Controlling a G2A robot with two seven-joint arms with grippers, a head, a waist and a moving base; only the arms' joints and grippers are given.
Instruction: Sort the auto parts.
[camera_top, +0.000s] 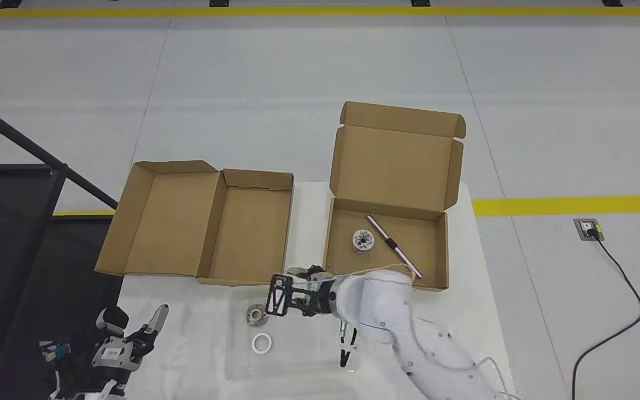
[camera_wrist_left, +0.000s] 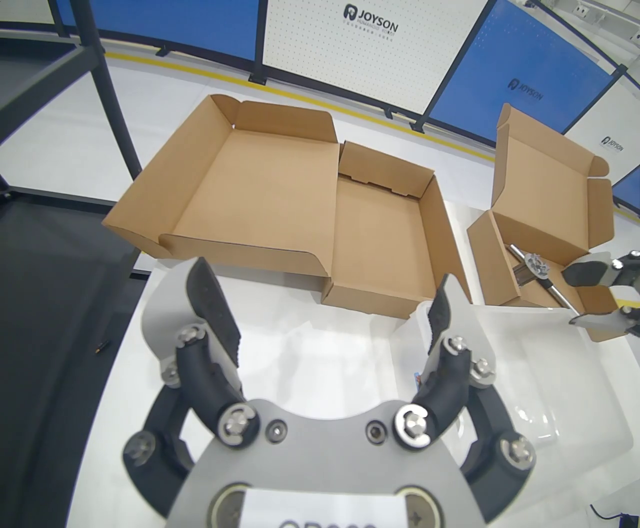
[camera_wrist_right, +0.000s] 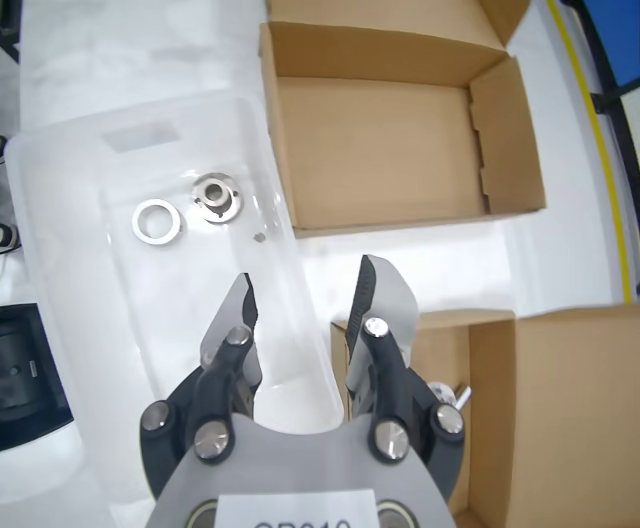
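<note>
Right wrist view: right gripper (camera_wrist_right: 307, 272), fingers apart and empty, hangs over the clear tray's (camera_wrist_right: 60, 280) far rim, near the flanged bushing (camera_wrist_right: 217, 196) and white ring (camera_wrist_right: 156, 221). Judged step: next pick, requiring a descent centred on one part.

The white table (camera_top: 190, 320) carries a flat brown cardboard box (camera_top: 245, 235) on its left side, lid folded open; a second open brown cardboard box (camera_top: 425, 235) stands apart to the right; a clear plastic tray (camera_top: 300, 350) lies just in front of both.
</note>
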